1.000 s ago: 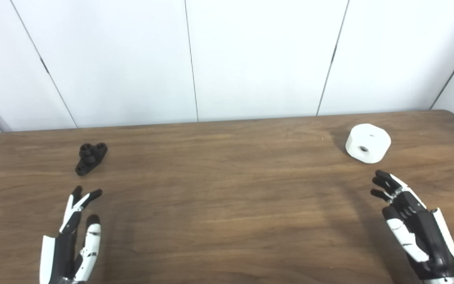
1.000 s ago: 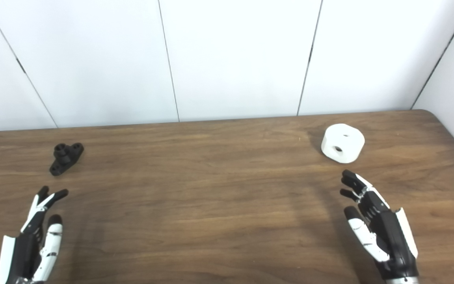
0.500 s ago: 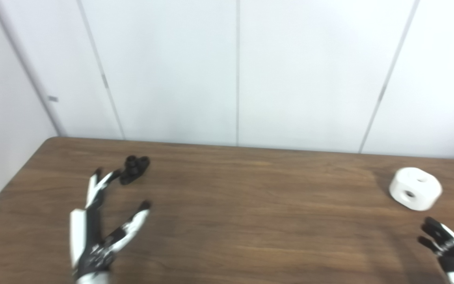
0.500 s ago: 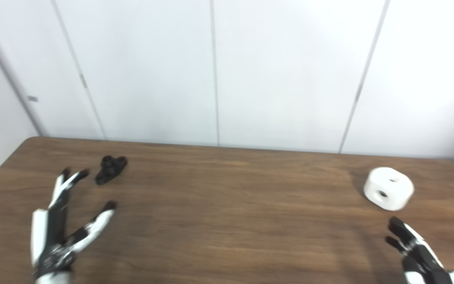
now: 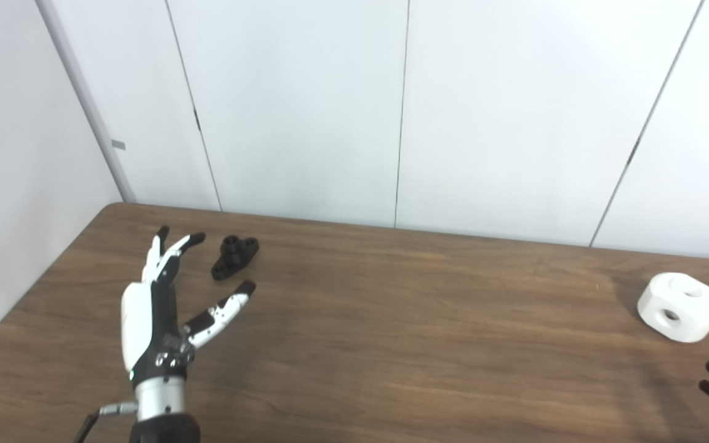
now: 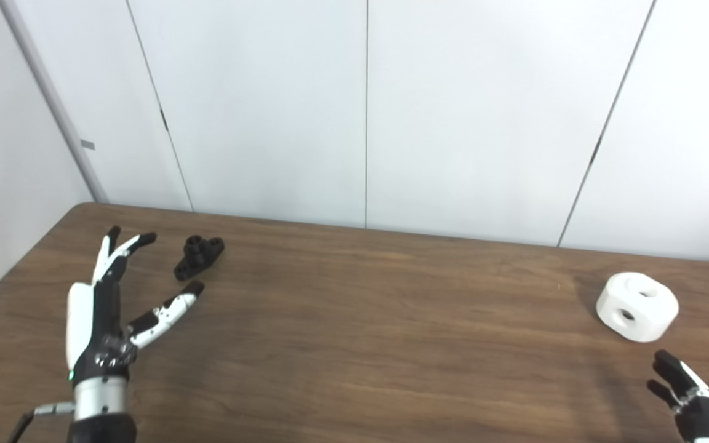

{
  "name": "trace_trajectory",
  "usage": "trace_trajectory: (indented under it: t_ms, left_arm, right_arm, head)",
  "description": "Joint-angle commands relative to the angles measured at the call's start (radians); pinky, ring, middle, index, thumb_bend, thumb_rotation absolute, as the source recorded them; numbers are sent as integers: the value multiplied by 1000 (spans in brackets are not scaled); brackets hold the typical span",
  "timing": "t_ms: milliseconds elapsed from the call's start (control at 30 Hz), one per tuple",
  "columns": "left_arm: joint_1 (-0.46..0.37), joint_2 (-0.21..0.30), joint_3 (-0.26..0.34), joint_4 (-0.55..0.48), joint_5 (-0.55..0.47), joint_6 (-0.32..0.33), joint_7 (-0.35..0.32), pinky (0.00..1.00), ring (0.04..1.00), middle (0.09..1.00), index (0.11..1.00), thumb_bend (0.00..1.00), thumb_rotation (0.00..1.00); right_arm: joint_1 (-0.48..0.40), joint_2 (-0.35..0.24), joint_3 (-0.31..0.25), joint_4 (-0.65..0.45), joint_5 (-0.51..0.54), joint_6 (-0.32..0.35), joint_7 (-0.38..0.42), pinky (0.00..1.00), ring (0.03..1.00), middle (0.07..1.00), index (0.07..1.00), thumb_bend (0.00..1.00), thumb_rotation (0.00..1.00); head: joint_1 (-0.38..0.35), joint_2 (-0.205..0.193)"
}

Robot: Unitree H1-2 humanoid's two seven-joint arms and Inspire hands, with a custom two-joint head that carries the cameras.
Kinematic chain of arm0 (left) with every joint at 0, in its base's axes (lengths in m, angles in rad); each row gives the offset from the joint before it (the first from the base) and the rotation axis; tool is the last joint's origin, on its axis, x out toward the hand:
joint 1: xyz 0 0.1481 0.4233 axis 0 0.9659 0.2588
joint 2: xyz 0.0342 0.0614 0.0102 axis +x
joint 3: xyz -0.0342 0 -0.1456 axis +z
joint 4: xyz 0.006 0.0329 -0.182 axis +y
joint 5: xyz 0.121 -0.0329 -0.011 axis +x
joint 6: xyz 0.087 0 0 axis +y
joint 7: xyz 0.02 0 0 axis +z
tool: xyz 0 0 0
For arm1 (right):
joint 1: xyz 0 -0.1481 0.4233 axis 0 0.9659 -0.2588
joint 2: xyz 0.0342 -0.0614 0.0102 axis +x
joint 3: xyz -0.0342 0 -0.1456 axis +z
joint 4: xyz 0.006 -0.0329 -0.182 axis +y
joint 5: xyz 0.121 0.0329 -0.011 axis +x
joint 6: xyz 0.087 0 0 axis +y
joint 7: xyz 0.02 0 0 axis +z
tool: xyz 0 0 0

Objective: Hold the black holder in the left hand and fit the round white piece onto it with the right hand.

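1. On the wooden table (image 5: 391, 344), take the black holder (image 5: 235, 256) as the landmark: it lies on the tabletop near the far left corner, untouched.
2. A second ago the left hand (image 5: 164, 307) sat low and well short of the holder. It has since reached forward, and now its fingers (image 5: 173, 252) stand just left of the holder and its thumb (image 5: 222, 311) just in front of it, none of them touching it as far as I can tell.
3. That hand is spread wide, fingers and thumb apart, holding nothing. I judge this the approach for the first grasp, with the holder sitting in the gap between thumb and fingers; closing around it seems the next call.
4. The view has also swung left since a second ago, so the shifted wall and table edges are the camera's doing, not the objects'.
5. The round white piece (image 6: 637, 306) rests far to the right of the holder, near the table's right end, not yet picked up.
6. The right hand (image 6: 690, 400) is just in front of the white piece, apart from it. Only its fingertips show at the frame's bottom corner, so I cannot tell whether it is spread or closed.
7. Count: one black holder, one white piece, two hands, one table.
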State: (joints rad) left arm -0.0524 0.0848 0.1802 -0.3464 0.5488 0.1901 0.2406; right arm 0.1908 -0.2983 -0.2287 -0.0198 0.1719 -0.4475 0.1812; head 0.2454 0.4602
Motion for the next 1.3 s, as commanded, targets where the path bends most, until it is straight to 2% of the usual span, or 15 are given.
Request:
trace_trajectory:
  t_ms: [0, 333, 533, 667, 933, 1100, 1267]
  left_arm:
    - [-42, 28, 11, 2, 33, 1, 27, 1000, 1000, 1000, 819, 833, 278]
    - [-160, 98, 11, 128, 81, 62, 42, 1000, 1000, 1000, 798, 859, 239]
    - [-230, 150, -5, 194, 84, 179, -25, 1000, 1000, 1000, 810, 908, 239]
    - [-280, 188, -11, 265, 80, 223, -46, 1000, 1000, 1000, 829, 981, 242]
    - [-366, 247, -38, 437, 48, 210, -34, 1000, 1000, 1000, 797, 1000, 211]
    - [-416, 251, -60, 536, 66, 229, 19, 1000, 1000, 1000, 762, 1000, 205]
    - [-452, 235, -68, 607, 67, 266, 63, 1000, 1000, 1000, 774, 1000, 211]
  right_arm:
    - [42, 39, 10, 100, 5, -22, 8, 881, 926, 926, 876, 164, 1000]
    - [31, 54, -27, 123, 46, -22, 65, 897, 929, 926, 870, 184, 1000]
    - [24, 58, -42, 134, 43, -22, 84, 909, 940, 933, 876, 171, 1000]
    - [16, 61, -56, 147, 49, -22, 105, 917, 944, 936, 877, 164, 1000]
    - [14, 67, -74, 152, 49, -22, 115, 918, 947, 941, 880, 155, 1000]
    - [10, 66, -88, 164, 46, -22, 128, 911, 941, 934, 882, 165, 1000]
    - [4, 66, -97, 171, 59, -22, 146, 914, 950, 943, 890, 148, 1000]
  head:
    - [7, -1]
    - [53, -14]
    - [70, -23]
    - [75, -27]
    - [83, -27]
    - [97, -32]
    - [114, -34]
